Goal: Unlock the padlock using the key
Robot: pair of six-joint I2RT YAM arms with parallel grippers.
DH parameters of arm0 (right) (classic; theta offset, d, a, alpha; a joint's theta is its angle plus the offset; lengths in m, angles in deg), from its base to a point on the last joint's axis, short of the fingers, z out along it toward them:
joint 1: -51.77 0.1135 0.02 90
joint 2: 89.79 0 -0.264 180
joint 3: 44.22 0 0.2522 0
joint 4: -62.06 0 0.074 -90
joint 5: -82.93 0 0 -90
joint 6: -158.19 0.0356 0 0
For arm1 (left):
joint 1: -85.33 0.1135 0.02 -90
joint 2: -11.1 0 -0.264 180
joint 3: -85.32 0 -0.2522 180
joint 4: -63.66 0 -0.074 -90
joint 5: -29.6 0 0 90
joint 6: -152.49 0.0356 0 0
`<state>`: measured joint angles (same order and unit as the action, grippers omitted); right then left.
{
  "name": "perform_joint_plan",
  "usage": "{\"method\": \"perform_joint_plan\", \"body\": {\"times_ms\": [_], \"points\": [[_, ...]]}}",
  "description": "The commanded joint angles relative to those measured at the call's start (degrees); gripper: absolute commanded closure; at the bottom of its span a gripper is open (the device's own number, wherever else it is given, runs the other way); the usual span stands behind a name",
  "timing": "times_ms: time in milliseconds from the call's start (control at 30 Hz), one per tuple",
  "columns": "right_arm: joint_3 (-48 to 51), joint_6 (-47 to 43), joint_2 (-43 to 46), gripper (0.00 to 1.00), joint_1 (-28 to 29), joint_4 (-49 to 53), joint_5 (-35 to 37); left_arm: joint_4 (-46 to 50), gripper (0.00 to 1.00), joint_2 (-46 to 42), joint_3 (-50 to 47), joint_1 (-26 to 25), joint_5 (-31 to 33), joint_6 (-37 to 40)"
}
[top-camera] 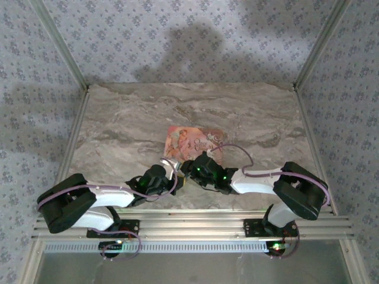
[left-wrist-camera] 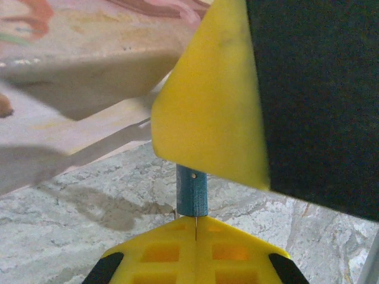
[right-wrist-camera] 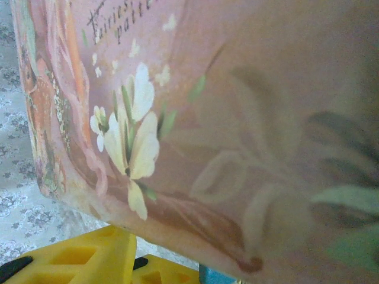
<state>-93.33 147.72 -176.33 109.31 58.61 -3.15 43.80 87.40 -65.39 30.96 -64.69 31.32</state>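
In the left wrist view the small blue padlock [left-wrist-camera: 192,192] stands just past my left gripper [left-wrist-camera: 195,228]. That gripper is shut on the key [left-wrist-camera: 195,227], a thin metal sliver edge-on between the yellow fingers, with its tip at the padlock's end. The padlock's far end disappears under a yellow finger [left-wrist-camera: 207,100] of my right gripper [top-camera: 190,170], which is part open. A blue corner of the padlock [right-wrist-camera: 216,277] peeks out below the box beside a yellow finger [right-wrist-camera: 83,257]. Seen from the top, my left gripper [top-camera: 173,171] meets the right one nose to nose.
A flat pink illustrated box [top-camera: 192,142] lies on the marble table [top-camera: 118,124] right behind the grippers; its edge [right-wrist-camera: 237,148] hangs close over the right wrist camera. Patterned walls and metal rails close in the table's sides and back.
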Motion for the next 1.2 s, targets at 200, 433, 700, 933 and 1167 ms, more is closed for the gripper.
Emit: {"method": "perform_joint_plan", "body": {"times_ms": [200, 433, 700, 933, 1167], "points": [[0.12, 3.25, -1.15, 0.44, 0.94, 2.24, -3.77, -5.9, 1.0, 0.54, 1.38, -1.22, -3.82, -0.39], [-3.38, 2.53, -1.48, 0.51, 0.91, 9.8, -6.25, -6.72, 1.0, 2.8, 2.81, -2.74, -2.23, 0.83], [-5.56, 2.03, -2.01, 0.7, 0.56, 16.4, -8.71, -3.46, 1.0, 2.64, 4.79, -5.65, 2.84, 5.78], [-5.69, 1.13, -0.85, 0.98, 0.3, 16.89, -8.48, -0.94, 0.98, 0.92, 5.67, -6.45, 3.94, 8.37], [-4.67, -0.39, 1.34, 1.0, -0.89, 16.36, -8.29, 1.15, 0.71, -4.21, 4.27, -6.54, 4.16, 8.79]]}}
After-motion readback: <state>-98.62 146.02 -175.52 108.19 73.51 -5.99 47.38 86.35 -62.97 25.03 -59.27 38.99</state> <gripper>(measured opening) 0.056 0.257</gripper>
